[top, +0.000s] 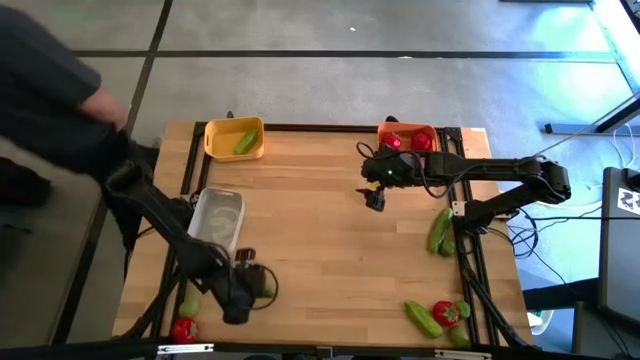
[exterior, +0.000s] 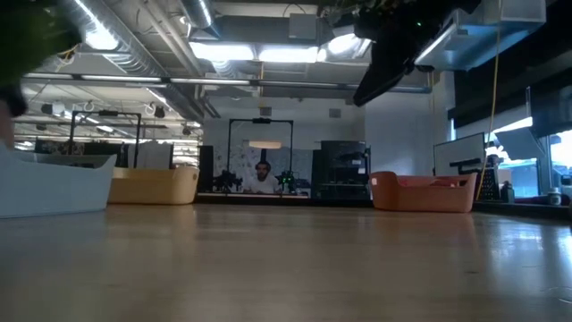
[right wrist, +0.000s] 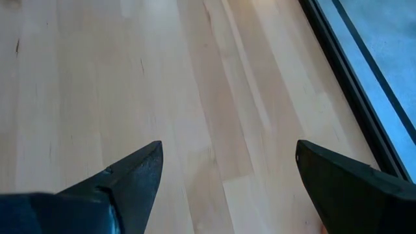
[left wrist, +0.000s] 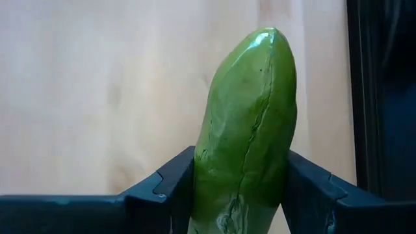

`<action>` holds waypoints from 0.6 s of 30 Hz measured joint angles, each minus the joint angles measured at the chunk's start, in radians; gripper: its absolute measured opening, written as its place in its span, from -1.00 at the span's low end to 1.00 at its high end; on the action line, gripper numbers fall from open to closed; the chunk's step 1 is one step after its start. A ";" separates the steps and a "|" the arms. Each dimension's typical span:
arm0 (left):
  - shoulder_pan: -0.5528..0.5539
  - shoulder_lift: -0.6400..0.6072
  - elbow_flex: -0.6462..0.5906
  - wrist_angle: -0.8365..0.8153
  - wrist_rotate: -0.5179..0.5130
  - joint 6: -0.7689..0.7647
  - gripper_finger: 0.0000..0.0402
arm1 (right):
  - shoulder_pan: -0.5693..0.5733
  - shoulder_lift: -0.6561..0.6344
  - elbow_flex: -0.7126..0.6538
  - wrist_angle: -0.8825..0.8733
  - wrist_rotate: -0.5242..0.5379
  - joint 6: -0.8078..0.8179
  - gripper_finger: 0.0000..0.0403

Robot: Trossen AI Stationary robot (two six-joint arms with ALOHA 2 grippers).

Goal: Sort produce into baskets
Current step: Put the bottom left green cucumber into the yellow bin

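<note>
My left gripper is near the table's front left, shut on a green cucumber-like piece. My right gripper hangs open and empty over bare wood, just in front of the orange basket; its spread fingers show in the right wrist view. The orange basket holds red pieces. The yellow basket holds a green piece. The whitish tray lies beside my left arm. My left gripper pinches the cucumber piece by its two long sides between its two fingers. The piece lies along the fingers, and its rounded end sticks out past the fingertips toward the table. It is clear of the table.
Loose produce lies at the front left: a red piece and a green piece. Cucumber pieces lie at the right edge. A cucumber, a red piece and a small green piece lie front right. A person stands far left.
</note>
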 joint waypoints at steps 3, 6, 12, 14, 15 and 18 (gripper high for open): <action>0.034 -0.065 0.000 -0.001 -0.084 -0.020 -0.13 | 0.000 0.000 0.000 -0.006 0.000 0.000 0.68; 0.071 -0.133 0.000 0.000 -0.161 -0.020 -0.13 | 0.000 0.000 0.000 -0.007 0.000 0.000 0.68; 0.161 -0.262 0.000 -0.008 -0.282 -0.015 -0.14 | 0.000 0.000 0.000 -0.010 0.005 0.000 0.68; 0.193 -0.300 0.000 -0.016 -0.333 -0.015 -0.14 | 0.000 0.000 0.000 -0.011 0.005 0.000 0.68; 0.209 -0.318 0.000 -0.028 -0.357 -0.015 -0.14 | 0.000 0.000 0.000 -0.012 0.005 0.000 0.68; 0.260 -0.367 0.000 -0.067 -0.428 -0.015 -0.14 | 0.000 0.000 0.000 -0.019 0.005 0.000 0.68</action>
